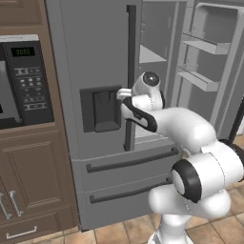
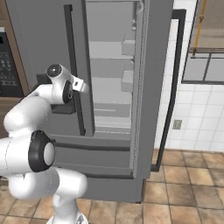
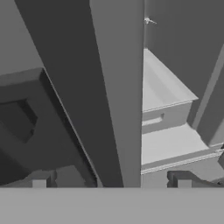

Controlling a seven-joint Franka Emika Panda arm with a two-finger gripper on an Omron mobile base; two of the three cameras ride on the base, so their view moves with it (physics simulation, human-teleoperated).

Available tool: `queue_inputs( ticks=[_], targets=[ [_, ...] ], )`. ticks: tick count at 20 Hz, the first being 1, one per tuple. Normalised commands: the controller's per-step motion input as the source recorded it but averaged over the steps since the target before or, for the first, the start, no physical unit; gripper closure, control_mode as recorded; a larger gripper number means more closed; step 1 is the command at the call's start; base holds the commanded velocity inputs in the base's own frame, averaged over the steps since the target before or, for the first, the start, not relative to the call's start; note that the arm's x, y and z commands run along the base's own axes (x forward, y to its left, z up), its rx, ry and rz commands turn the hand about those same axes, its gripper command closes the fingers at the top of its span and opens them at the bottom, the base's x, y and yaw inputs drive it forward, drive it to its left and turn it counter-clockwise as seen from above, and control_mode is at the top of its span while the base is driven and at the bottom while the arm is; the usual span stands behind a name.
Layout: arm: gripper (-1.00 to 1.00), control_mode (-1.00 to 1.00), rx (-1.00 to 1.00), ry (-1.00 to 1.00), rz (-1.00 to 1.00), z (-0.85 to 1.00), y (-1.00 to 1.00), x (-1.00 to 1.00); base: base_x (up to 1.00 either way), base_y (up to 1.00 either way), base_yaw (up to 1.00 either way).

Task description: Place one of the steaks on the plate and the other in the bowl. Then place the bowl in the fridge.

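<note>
In front of the fridge (image 1: 102,57), from the left base camera: arm bent up beside the dark vertical handle (image 1: 130,76) of the shut left door, right door swung wide, bare door racks (image 1: 202,62) and inner shelf (image 1: 151,56) exposed; microwave panel (image 1: 29,78) left of the fridge. From the right base camera: same fridge (image 2: 39,39), shelves (image 2: 109,83) visible. From the hand camera: tool (image 3: 111,179) spread wide, holding nothing, straddling the left door's edge (image 3: 118,96), fingertips (image 3: 181,178) low beside the shelves.
</note>
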Motion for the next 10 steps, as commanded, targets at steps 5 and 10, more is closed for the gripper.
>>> queue_inputs(
  ticks=[5,10],
  targets=[
    [-1.00,-1.00,0.00,-0.02,0.17,0.00,0.00,0.43,0.00,0.00,0.00],
    [-1.00,-1.00,-0.01,-0.06,0.08,0.00,0.00,0.25,0.00,0.00,0.00]
  ],
)
